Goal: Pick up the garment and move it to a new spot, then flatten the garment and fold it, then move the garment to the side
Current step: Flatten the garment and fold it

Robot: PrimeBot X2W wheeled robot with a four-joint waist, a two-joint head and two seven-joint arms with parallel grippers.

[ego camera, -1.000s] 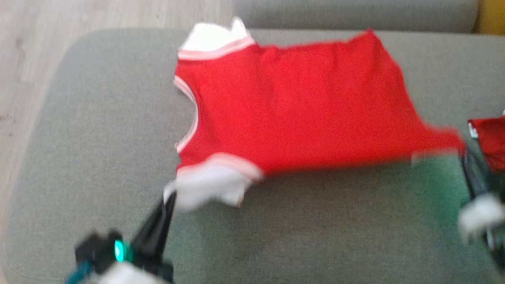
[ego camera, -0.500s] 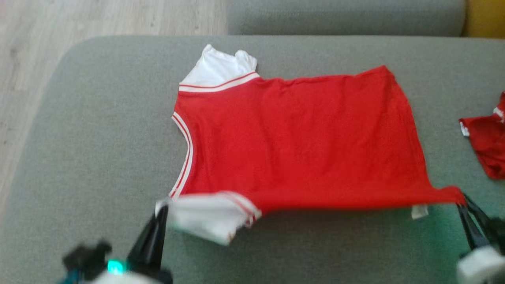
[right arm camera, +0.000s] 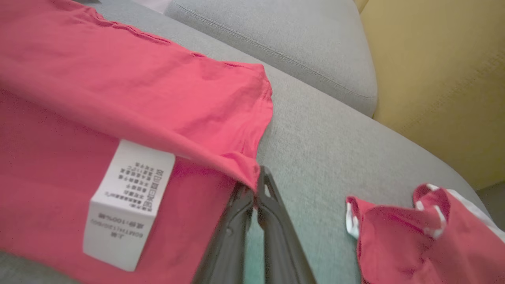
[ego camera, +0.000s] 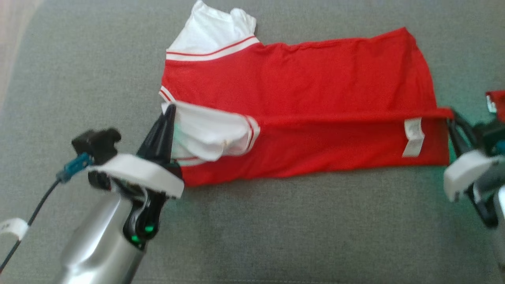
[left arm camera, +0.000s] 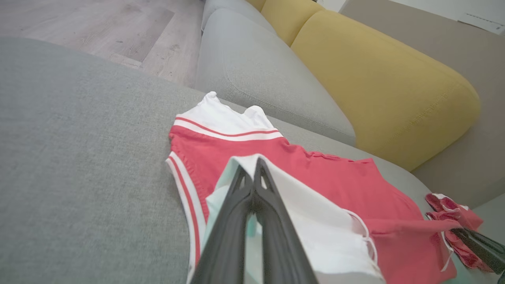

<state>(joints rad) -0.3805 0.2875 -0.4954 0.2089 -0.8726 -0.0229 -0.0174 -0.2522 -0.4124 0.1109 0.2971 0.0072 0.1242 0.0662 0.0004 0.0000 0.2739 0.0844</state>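
Red jersey knit, soft and faintly creased, makes up the garment (ego camera: 307, 79), which lies across the middle of a grey woven seat cushion (ego camera: 276, 228), collar end left and hem right. Its near edge is raised and turned toward the far side, so the inside face shows with a white rectangular care label (ego camera: 412, 138). The silvery left forearm rises from the near left, and the left gripper (ego camera: 170, 108) is pinched tight on the edge of the near white sleeve (ego camera: 205, 132). At the right, the right gripper (ego camera: 451, 116) is clamped on the red hem corner. The left wrist view adds a rounded yellow back cushion (left arm camera: 378, 75) and pale wood floor (left arm camera: 98, 23) – the right wrist view adds the label's small print and a crumpled second red piece (right arm camera: 414, 236) with white trim, lying apart to the right
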